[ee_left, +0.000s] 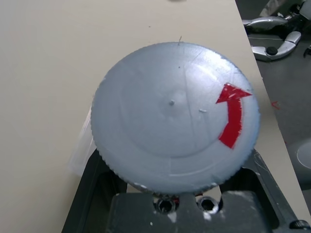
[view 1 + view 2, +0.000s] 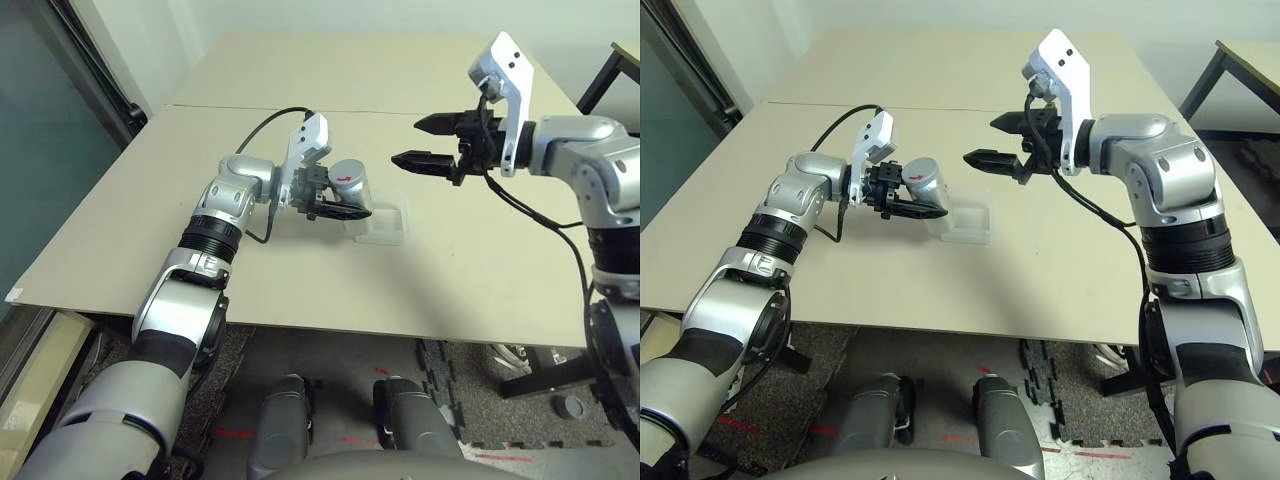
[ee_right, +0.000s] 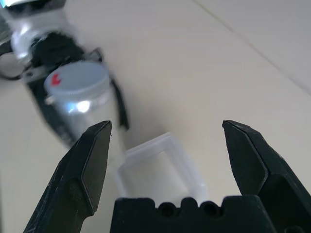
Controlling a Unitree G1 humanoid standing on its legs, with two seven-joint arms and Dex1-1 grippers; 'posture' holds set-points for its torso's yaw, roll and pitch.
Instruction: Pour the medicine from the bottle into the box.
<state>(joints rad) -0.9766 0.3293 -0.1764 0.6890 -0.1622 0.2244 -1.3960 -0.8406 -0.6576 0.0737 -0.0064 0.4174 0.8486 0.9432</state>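
Left gripper clenched on capped bottle tilted left, just left of clear box on table, right gripper released, raised far-right of box

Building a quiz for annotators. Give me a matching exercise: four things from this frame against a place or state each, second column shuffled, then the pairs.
Column 1:
1. bottle
2. box
3. left pincer
4. right pincer

Column 2:
A. open, holding nothing, above the table
B. resting on the table, clear plastic
C. shut on the bottle
D. capped, red arrow on the cap, lifted off the table beside the box

Pairs: 1-D, 2-B, 3-C, 4-A
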